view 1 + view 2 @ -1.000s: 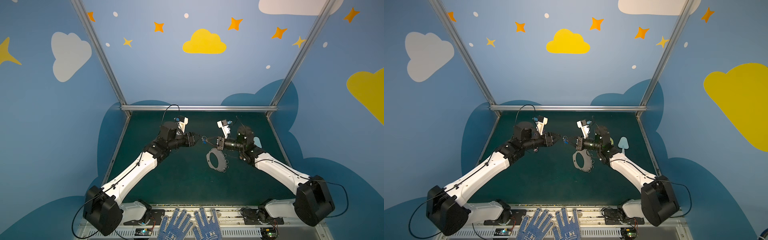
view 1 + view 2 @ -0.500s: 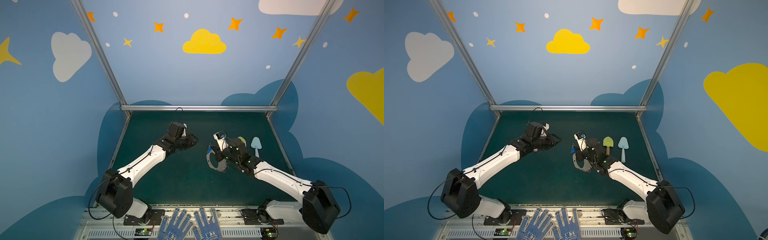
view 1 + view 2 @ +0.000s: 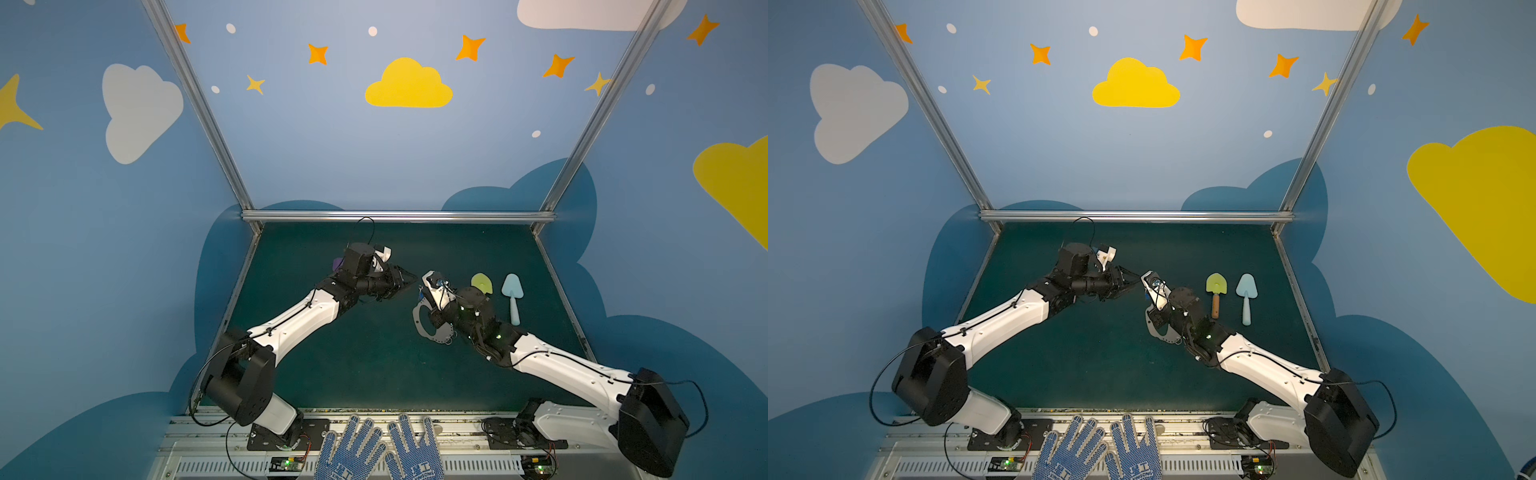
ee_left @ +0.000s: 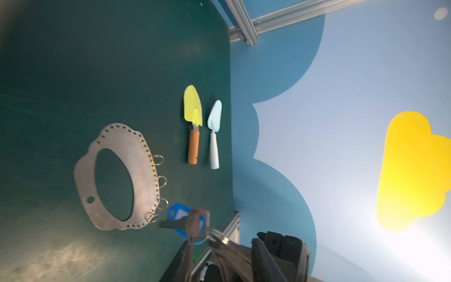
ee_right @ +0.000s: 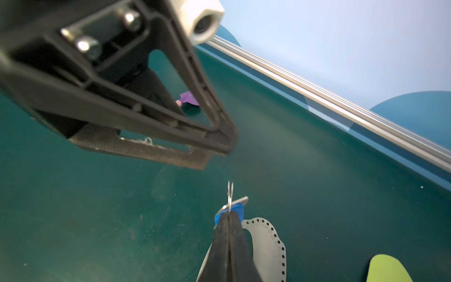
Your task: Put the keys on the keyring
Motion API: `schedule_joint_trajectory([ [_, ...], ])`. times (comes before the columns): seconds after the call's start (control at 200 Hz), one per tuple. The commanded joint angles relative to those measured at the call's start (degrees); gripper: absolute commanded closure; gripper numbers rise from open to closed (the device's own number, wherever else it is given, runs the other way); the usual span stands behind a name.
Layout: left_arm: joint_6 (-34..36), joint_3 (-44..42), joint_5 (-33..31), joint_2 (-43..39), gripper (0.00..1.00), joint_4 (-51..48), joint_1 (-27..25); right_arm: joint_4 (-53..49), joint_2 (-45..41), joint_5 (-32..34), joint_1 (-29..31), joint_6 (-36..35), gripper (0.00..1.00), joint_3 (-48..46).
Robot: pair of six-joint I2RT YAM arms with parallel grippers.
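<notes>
Clamps keys [image 5: 238, 210] tight in right gripper [image 5: 229, 216], near keyring [image 5: 268, 240]. Holds left gripper [image 3: 409, 280] close by; cannot tell its opening, seemingly empty.

Only legible print: a white logo resembling "星工" on the back of each of the blue dotted gloves [image 3: 351, 451], lower centre in both top views; the smaller line beneath was too small to read. The stamped line on the keyring [image 5: 268, 244] and the white label of the keys [image 4: 180, 214] were unreadable.
</notes>
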Motion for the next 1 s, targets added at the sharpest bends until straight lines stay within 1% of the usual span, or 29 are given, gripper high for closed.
schedule_joint_trajectory([
  [0.0,-1.9,0.3,2.4,1.5,0.58,3.2,-1.2,3.2,0.3,2.8,1.2,-2.5,1.00,-0.4],
  [0.18,-1.8,0.5,2.0,1.8,0.61,2.3,-1.6,4.0,0.7,3.8,2.0,-3.4,1.00,-0.2],
  [0.431,-1.0,1.6,0.4,1.4,0.68,-0.4,-1.7,3.0,0.5,4.8,2.6,-4.4,1.00,0.4],
  [0.521,-1.2,1.8,0.7,1.6,0.74,-0.1,-1.7,2.7,1.1,6.0,3.4,-5.7,1.00,0.5],
  [0.606,-1.3,2.0,1.1,1.9,0.76,-0.3,-1.7,2.7,1.6,7.1,4.2,-7.0,1.00,0.6],
  [0.816,-0.9,2.4,1.1,1.9,0.87,-1.1,-1.8,2.9,2.4,10.4,5.5,-9.7,1.00,1.2],
  [0.856,-0.7,2.6,1.1,2.0,0.90,-1.5,-1.6,2.9,2.5,10.7,5.7,-9.9,1.00,1.3],
  [0.956,-0.1,2.9,1.1,2.0,0.95,-2.4,-1.6,3.2,2.4,11.6,6.1,-10.0,1.00,1.4],
  [0.996,0.2,3.1,1.0,1.9,0.96,-2.7,-1.6,3.1,2.4,11.8,6.1,-11.8,1.00,1.4],
])
